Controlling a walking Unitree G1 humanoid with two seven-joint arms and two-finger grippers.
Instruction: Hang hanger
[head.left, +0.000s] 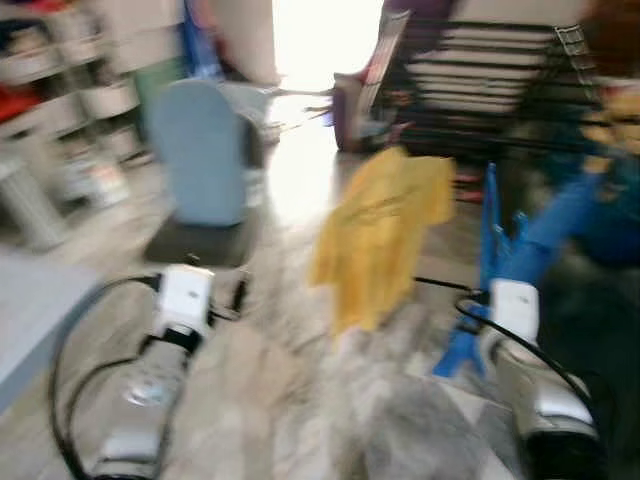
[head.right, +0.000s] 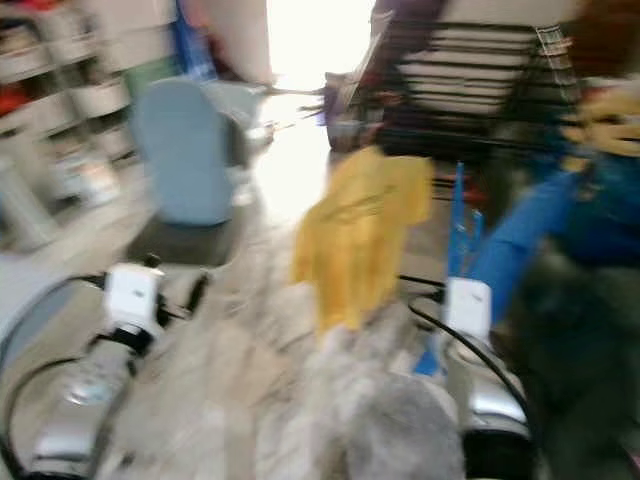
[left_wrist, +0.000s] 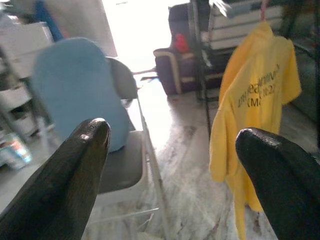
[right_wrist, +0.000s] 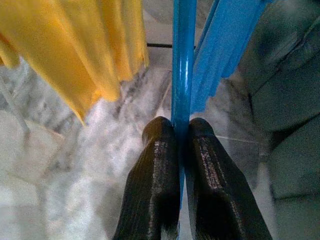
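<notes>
The head views are blurred. The right hand (right_wrist: 181, 131) is closed tightly on the blue hanger (right_wrist: 183, 65); the two black fingers (right_wrist: 156, 170) press a thin blue bar of it from both sides. The blue hanger stands up in front of the right arm, on the robot's right side, above the marble floor (head.left: 300, 400). Just beside the hanger, toward the middle of the scene, a yellow shirt (head.left: 378, 232) hangs with dark letters on it; what carries it at the top is not clear. The left hand (left_wrist: 170, 170) is wide open and holds nothing, its fingers far apart. In front of it there is a folding chair (left_wrist: 125, 160) with a light blue cushion (left_wrist: 80, 90) leaning on its back. Farther behind, a dark rack (head.left: 480, 80) stands with dark bars.
</notes>
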